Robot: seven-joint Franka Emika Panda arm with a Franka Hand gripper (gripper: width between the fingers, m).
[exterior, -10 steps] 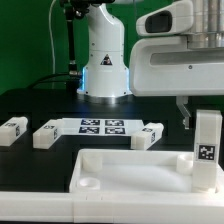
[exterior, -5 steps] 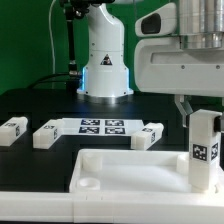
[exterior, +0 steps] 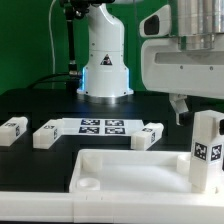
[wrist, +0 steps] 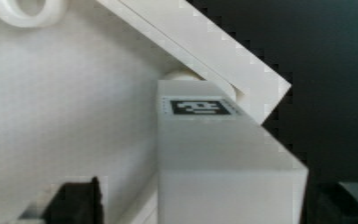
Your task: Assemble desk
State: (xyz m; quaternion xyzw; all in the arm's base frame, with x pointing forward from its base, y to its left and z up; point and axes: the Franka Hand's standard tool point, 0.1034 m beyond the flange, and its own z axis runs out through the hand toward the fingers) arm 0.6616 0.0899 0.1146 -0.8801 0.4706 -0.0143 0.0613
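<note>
The desk's white rimmed tabletop (exterior: pixel 120 170) lies at the front, with a round corner socket (exterior: pixel 87 184) showing at the exterior view's left. One square leg (exterior: pixel 206 150) with a black-and-white tag stands upright at the tabletop's corner on the exterior view's right. My gripper (exterior: pixel 193 108) hangs just over the leg's top. In the wrist view, the leg (wrist: pixel 229 170) sits between my fingers (wrist: pixel 73 200), which stand apart from both of its sides. The gripper (wrist: pixel 215 200) is open and holds nothing. Another socket (wrist: pixel 25 12) shows on the tabletop (wrist: pixel 69 100).
Three loose legs lie on the black table behind the tabletop: one (exterior: pixel 12 128) at the exterior view's far left, one (exterior: pixel 47 133) beside it, one (exterior: pixel 150 133) right of the marker board (exterior: pixel 100 126). The arm's white base (exterior: pixel 103 60) stands at the back.
The jaws have spread and let go of the upright leg, which stays standing at the tabletop's corner. The hand has stayed at the same height.
</note>
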